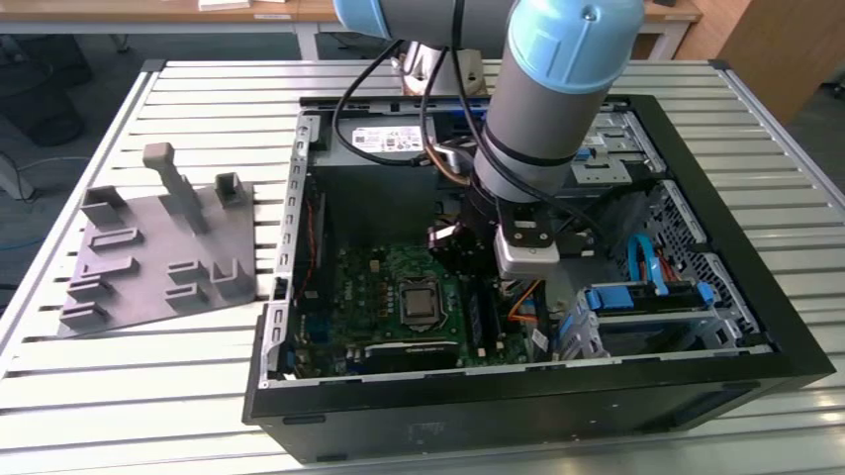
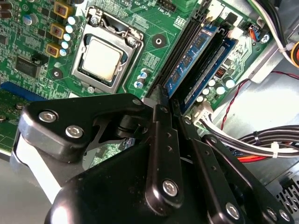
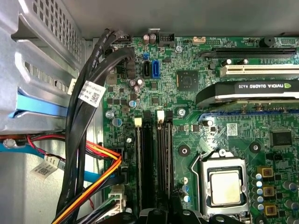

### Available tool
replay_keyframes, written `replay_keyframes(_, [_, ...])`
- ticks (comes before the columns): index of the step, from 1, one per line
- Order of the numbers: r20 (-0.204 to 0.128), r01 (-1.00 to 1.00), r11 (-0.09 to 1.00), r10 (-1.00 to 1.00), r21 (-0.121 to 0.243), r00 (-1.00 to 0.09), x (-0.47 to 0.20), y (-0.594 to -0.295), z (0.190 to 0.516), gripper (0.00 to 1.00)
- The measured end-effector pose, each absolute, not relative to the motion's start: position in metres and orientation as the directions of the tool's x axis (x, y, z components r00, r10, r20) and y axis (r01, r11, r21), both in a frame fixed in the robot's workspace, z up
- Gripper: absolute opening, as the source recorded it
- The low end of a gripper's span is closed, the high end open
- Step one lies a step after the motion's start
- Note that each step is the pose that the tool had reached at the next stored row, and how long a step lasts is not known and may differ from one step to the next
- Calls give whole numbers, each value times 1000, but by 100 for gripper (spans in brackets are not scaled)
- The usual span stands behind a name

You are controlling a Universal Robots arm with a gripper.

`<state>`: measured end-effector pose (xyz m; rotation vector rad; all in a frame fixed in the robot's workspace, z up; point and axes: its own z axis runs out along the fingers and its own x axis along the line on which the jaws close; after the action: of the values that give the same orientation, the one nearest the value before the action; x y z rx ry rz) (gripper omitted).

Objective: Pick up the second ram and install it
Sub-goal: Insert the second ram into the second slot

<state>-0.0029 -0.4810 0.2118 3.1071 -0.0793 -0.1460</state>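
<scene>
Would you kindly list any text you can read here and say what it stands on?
Graphics card: white maker's lettering, not quoted.
Cable tag: too small to read.
White label on the black unit: too small to read.
Motherboard silkscreen: blurred.

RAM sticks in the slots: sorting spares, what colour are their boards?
Blue, the RAM sticks show best in the second wrist view.

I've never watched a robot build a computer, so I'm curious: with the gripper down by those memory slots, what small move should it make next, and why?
Probably a gentle push straight down. The gripper sits at the end of the second ram, which stands edge-up on the motherboard beside another stick. Whether it is fully seated I cannot tell.
</scene>
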Motion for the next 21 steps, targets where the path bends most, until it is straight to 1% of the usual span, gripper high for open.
replay_keyframes(21, [-93,-46,-998,-49,35,994,-4,-479,211,14])
